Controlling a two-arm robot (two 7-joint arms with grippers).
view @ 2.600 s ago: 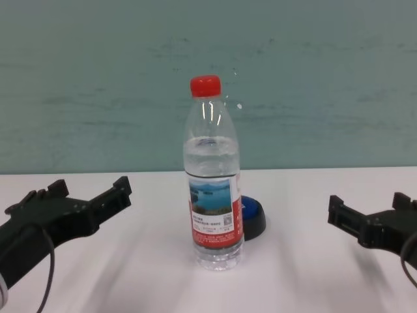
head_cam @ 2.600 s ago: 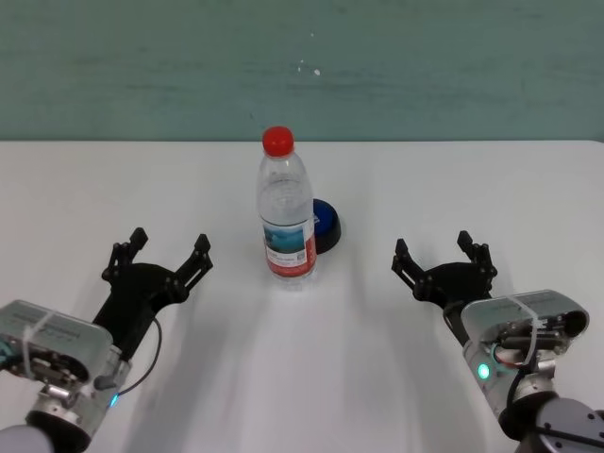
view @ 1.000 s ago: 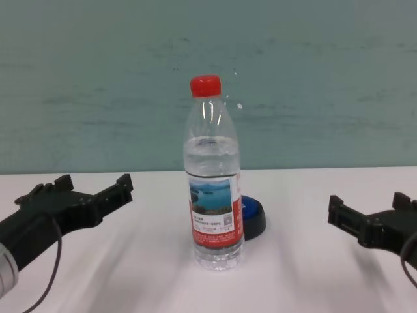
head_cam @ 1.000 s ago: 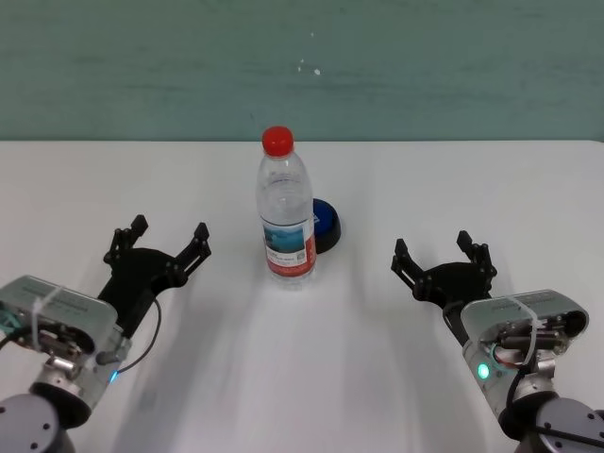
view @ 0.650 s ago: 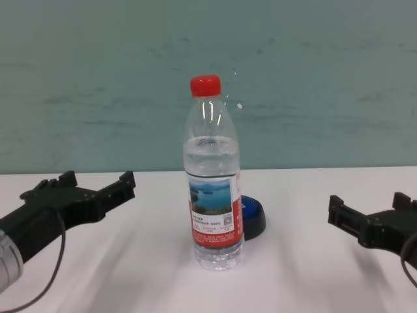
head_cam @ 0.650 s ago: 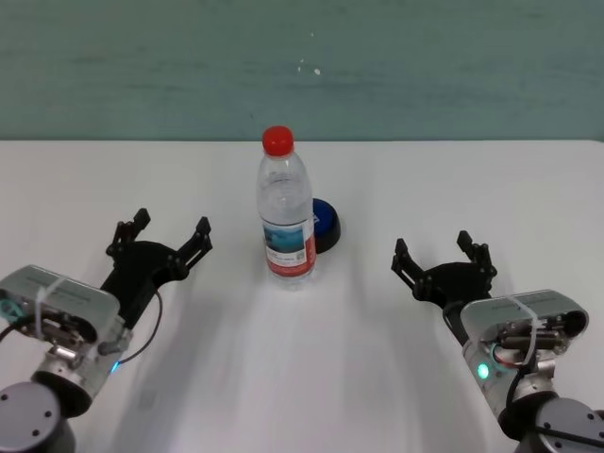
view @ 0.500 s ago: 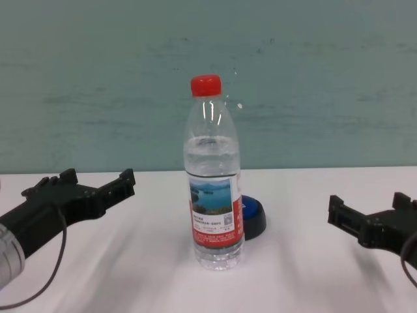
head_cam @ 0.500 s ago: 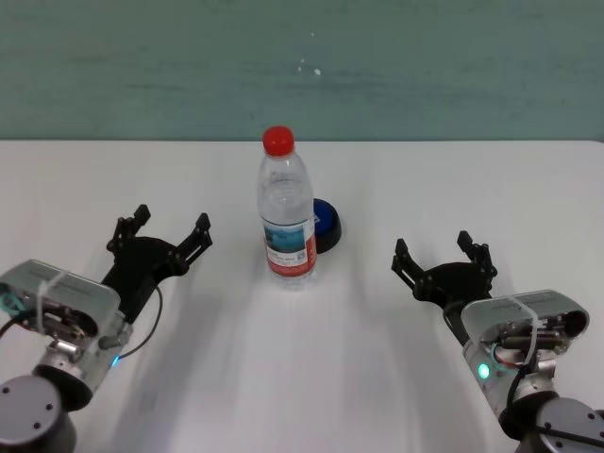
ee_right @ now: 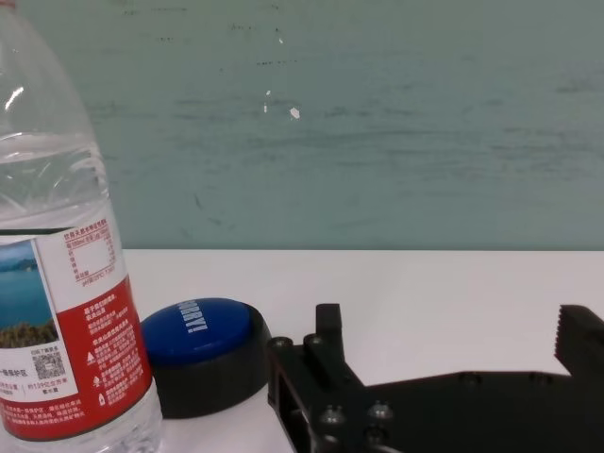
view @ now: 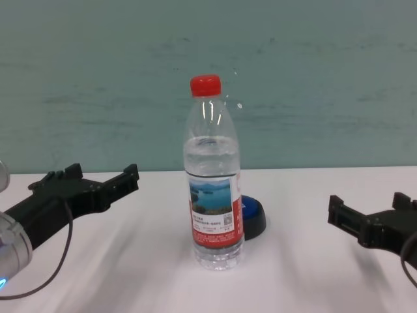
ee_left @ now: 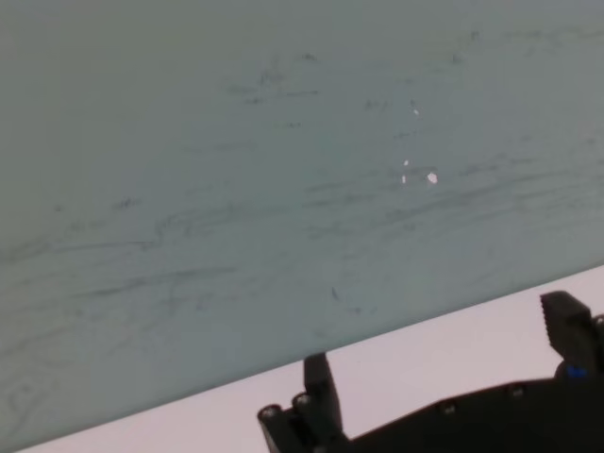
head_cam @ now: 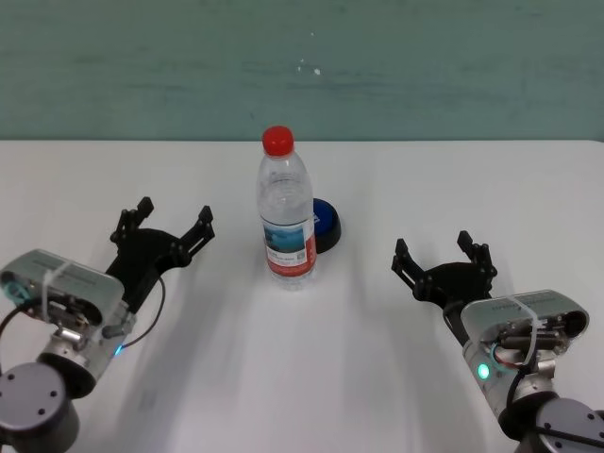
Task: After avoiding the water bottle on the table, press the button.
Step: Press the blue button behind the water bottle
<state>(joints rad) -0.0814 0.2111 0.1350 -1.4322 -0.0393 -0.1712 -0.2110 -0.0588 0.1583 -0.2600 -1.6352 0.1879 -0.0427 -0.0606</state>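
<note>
Since a moment ago the left gripper (head_cam: pixel 162 223) has edged forward, toward the far edge, while sinking slightly; it now hangs above the left half of the desk with its two fingers spread wide and nothing between them. Everything else looks as it did.

The water bottle (head_cam: pixel 286 209) stands upright near the middle of the table, closer to the far edge than the near one, red cap on. Just behind it and a little toward the right edge sits the button (head_cam: pixel 326 225), its blue dome partly hidden by the bottle from the head view. From the right wrist view the button (ee_right: pixel 201 351) shows clearly, close beside the bottle's (ee_right: pixel 58 264) labelled base; whether they touch I cannot tell.

The right gripper (head_cam: pixel 444 259) sits low over the right half of the desk, well apart from bottle and button, fingers equally wide apart and empty. From the chest view both grippers flank the bottle (view: pixel 214 176), left (view: pixel 88 180) and right (view: pixel 371 218).
</note>
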